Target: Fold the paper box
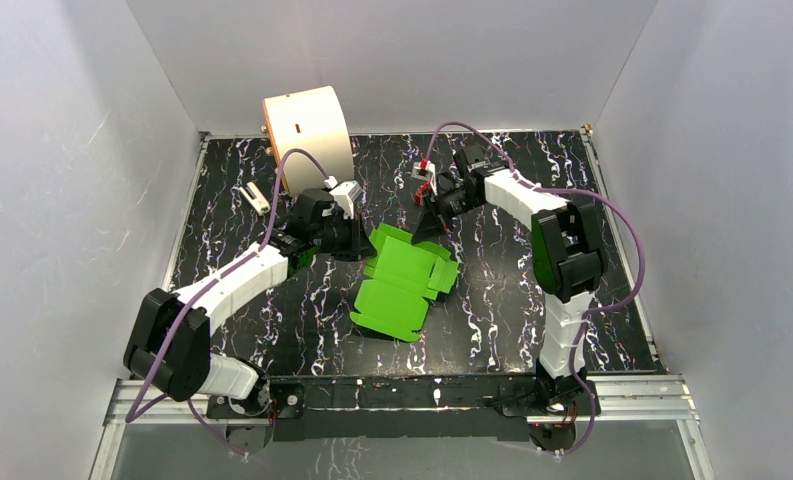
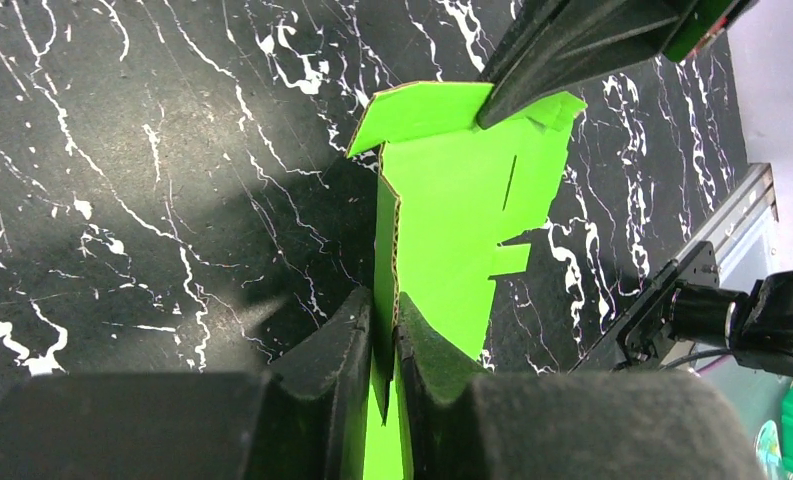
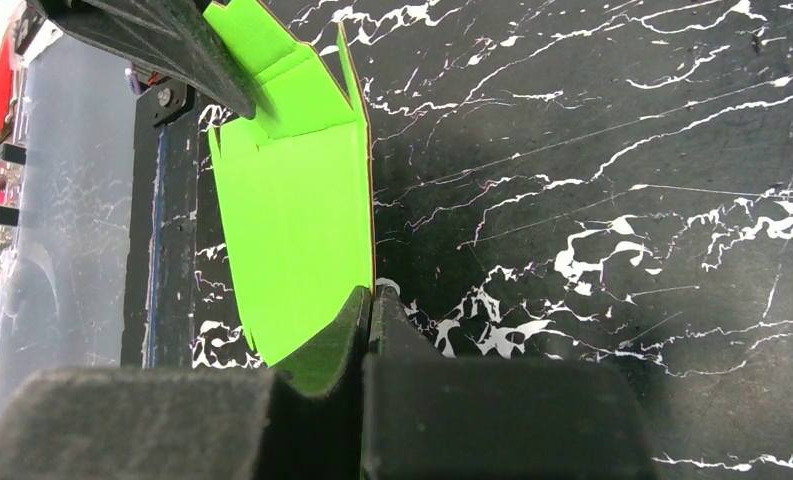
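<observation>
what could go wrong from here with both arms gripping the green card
1. The left pincer and the right pincer are both shut on edges of the paper box. If they pull apart, the thin card could tear.
2. The right pincer seems to hold only a narrow strip of the edge, so the card may slip free.
3. Most of the sheet is unheld and could crease away from its fold lines.

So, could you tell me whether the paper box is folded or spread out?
Mostly spread: the paper box lies as a creased sheet, only edge flaps lifted, no walls closed.
</observation>
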You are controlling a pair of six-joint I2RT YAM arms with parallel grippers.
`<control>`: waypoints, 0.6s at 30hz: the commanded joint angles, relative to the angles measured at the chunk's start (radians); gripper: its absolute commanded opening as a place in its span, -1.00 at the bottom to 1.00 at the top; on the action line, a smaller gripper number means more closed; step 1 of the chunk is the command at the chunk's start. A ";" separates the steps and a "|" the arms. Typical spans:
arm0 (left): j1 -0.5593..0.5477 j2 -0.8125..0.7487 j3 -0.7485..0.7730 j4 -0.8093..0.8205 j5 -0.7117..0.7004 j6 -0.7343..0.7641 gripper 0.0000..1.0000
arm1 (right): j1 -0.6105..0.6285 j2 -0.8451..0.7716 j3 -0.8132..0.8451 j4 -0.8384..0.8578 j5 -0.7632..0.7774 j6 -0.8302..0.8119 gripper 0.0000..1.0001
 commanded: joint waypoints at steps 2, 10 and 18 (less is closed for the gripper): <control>-0.004 -0.008 0.002 -0.002 -0.059 -0.049 -0.68 | 0.000 -0.030 0.014 0.019 0.027 0.006 -1.00; -0.003 -0.050 0.000 -0.083 -0.282 -0.157 -0.14 | 0.026 -0.133 -0.097 0.170 0.242 0.141 -1.00; -0.004 -0.115 -0.080 -0.014 -0.221 -0.341 0.00 | 0.093 -0.226 -0.204 0.298 0.493 0.199 -1.00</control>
